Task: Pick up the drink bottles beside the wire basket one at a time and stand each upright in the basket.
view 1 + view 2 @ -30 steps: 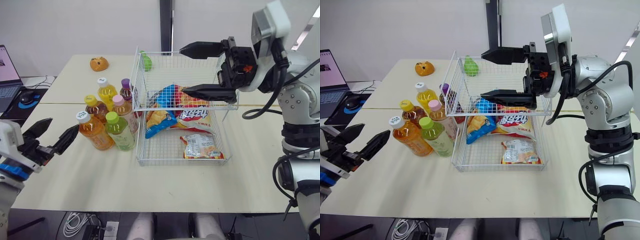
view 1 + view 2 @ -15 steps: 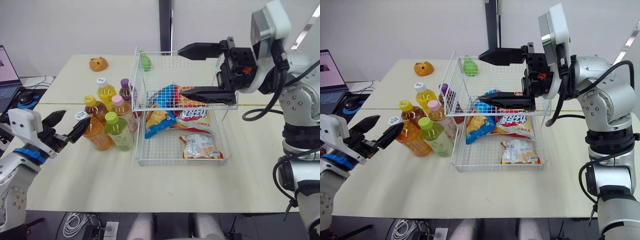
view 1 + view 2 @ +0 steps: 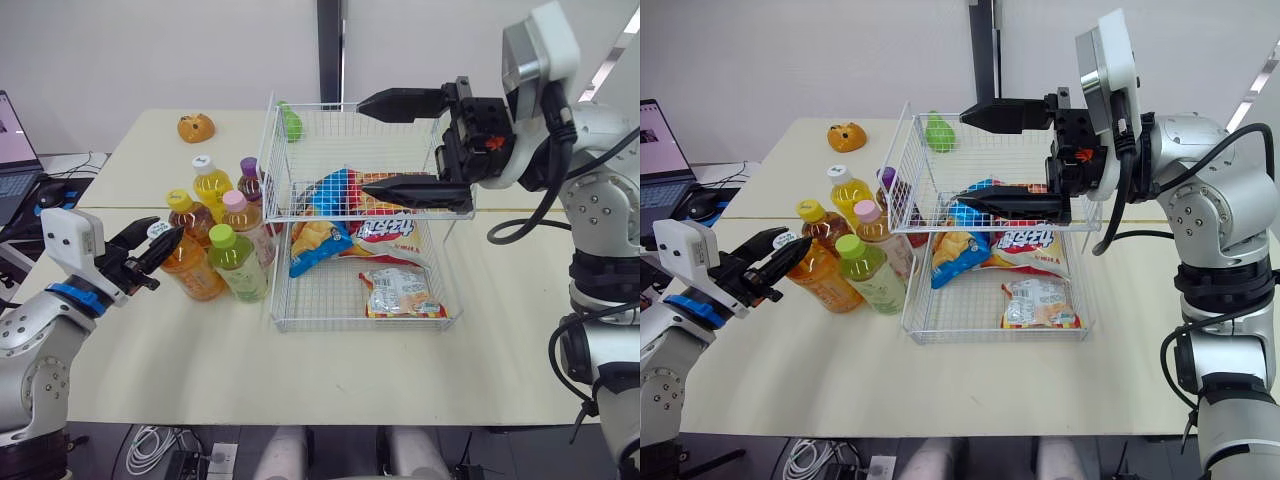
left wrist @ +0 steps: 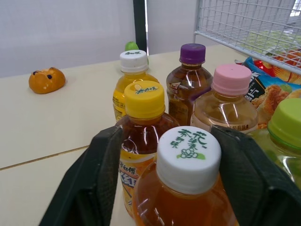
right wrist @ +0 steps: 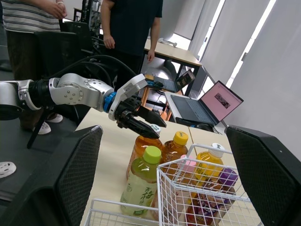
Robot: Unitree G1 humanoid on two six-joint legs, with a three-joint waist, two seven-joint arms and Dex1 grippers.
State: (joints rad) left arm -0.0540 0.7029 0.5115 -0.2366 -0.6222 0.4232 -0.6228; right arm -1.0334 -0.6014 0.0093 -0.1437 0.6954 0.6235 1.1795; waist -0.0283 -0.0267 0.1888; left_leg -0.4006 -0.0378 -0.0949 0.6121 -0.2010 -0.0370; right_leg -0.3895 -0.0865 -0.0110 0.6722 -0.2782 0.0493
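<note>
Left gripper (image 3: 152,244) is spread open, its 2 fingers flanking the cap of the white-capped tea bottle (image 4: 188,154). 5 other bottles (image 3: 238,266) stand just beyond it, beside the wire basket (image 3: 282,318). Right gripper (image 3: 408,146) hangs open above that basket.

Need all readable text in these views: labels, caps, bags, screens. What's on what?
"花" (probably; the other green characters are unclear): white cap.
"K", white letters, the rest hidden: label on the yellow-cap bottle.
Green print on the yellow cap: too small to read.
Label on the purple-cap bottle: too small to read.
White lettering on the red chip bag: blurred.
Laptop screen: blurred.
</note>
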